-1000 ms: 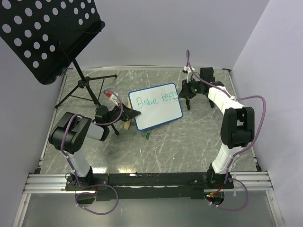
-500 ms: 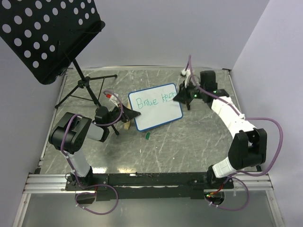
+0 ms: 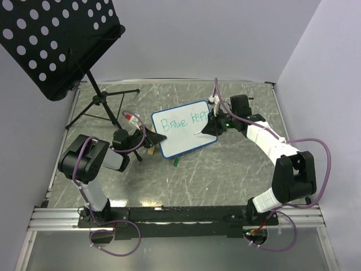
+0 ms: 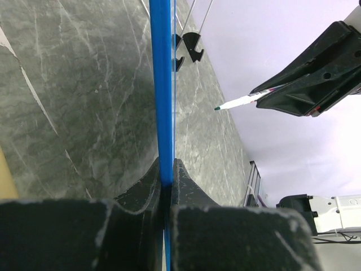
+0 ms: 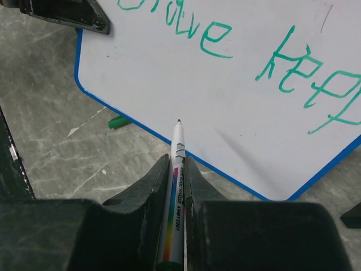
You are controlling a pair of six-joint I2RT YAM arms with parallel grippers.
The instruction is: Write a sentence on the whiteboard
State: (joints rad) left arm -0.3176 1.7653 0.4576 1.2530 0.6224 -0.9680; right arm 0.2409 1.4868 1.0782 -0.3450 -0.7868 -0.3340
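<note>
The whiteboard (image 3: 183,129), white with a blue rim, lies tilted in mid-table. Green letters (image 3: 181,119) on it read "Brave keep" in one line; they also show in the right wrist view (image 5: 304,68). My left gripper (image 3: 156,136) is shut on the board's left edge, seen edge-on as a blue strip (image 4: 163,84) in the left wrist view. My right gripper (image 3: 207,127) is shut on a white marker (image 5: 176,186) with a rainbow stripe. Its green tip (image 5: 179,121) hovers over the board's blank lower part, near the bottom rim.
A black perforated music stand (image 3: 53,39) on a tripod (image 3: 104,104) stands at the back left. The marker's green cap (image 3: 176,162) lies on the table just below the board. A small wooden block (image 3: 150,148) sits by the left gripper.
My right arm has swung left and nearer, carrying the marker from beside the board's right edge to over its lower right area. The left arm and board stay put.
</note>
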